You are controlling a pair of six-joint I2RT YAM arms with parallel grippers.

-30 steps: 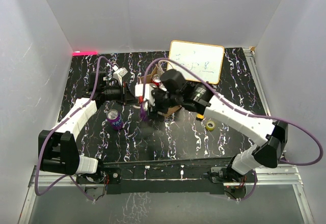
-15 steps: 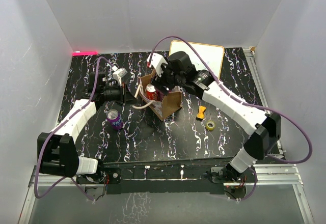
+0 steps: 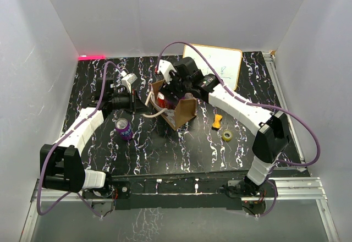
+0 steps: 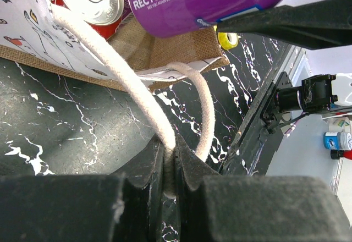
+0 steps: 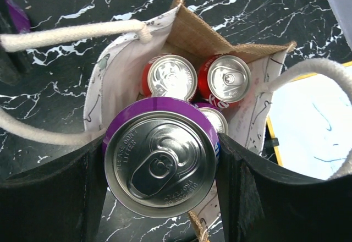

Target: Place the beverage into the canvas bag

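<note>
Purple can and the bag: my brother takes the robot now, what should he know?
Left hand: shut on the bag's cream handle, pulling the mouth open.
Right hand: shut on the purple can, held over the open canvas bag.
Done: two red cans and a third can are inside.
Left: lower the purple can in and let go. A second purple can sits on the table.
</note>
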